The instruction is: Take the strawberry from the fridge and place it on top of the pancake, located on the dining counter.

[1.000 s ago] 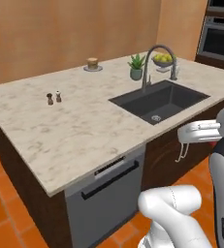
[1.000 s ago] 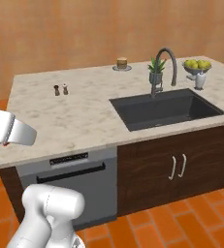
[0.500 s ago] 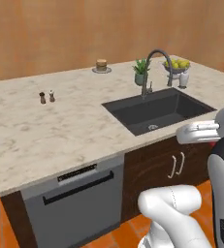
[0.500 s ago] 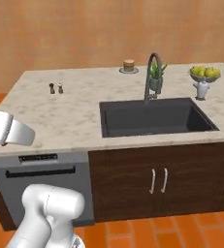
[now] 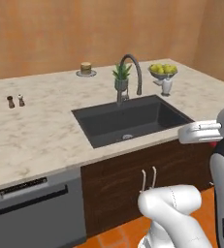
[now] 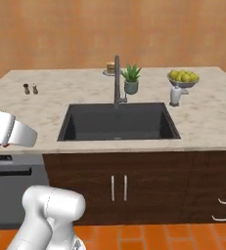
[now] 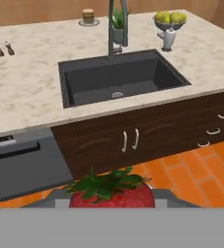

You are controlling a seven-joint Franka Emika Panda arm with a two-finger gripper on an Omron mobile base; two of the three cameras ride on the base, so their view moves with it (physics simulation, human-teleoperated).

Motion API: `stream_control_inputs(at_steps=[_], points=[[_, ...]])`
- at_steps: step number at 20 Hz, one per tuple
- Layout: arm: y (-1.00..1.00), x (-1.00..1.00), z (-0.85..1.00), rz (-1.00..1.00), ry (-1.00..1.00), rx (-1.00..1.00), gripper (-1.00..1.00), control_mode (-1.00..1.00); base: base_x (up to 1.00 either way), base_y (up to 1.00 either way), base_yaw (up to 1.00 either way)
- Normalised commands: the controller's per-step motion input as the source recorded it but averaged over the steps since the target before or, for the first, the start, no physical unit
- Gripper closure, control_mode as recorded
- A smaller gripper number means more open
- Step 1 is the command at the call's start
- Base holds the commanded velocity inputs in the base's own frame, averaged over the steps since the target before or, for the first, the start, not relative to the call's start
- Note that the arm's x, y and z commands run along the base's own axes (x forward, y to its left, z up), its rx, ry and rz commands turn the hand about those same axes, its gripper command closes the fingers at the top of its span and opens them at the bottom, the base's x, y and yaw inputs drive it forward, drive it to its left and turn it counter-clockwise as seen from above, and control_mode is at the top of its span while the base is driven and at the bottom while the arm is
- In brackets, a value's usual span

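Strawberry (image 7: 111, 193) clamped in gripper (image 7: 111, 201), carried low before bench (image 7: 26, 92). Light, soft, slick-skinned (bruises easily); best held across broad shoulders below the leaves. Pancake (image 7: 88, 15) well apart, at far edge.

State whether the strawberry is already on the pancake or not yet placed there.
Not yet placed. The strawberry sits at the gripper in the hand view, while the pancake stands bare at the dining counter's far edge.
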Motion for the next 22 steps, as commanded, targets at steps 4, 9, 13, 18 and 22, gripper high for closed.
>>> stream_control_inputs(at_steps=[4,9,13,18,22], points=[[0.00,0.00,0.00,0.00,0.00,0.00,1.00,1.00,0.00,-1.00,0.12],[0.00,0.00,0.00,0.00,0.00,0.00,1.00,1.00,0.00,-1.00,0.10],[0.00,0.00,0.00,0.00,0.00,0.00,1.00,1.00,0.00,-1.00,0.10],[0.00,0.00,0.00,0.00,0.00,0.00,1.00,1.00,0.00,-1.00,0.10],[0.00,0.00,0.00,0.00,0.00,0.00,1.00,1.00,0.00,-1.00,0.10]])
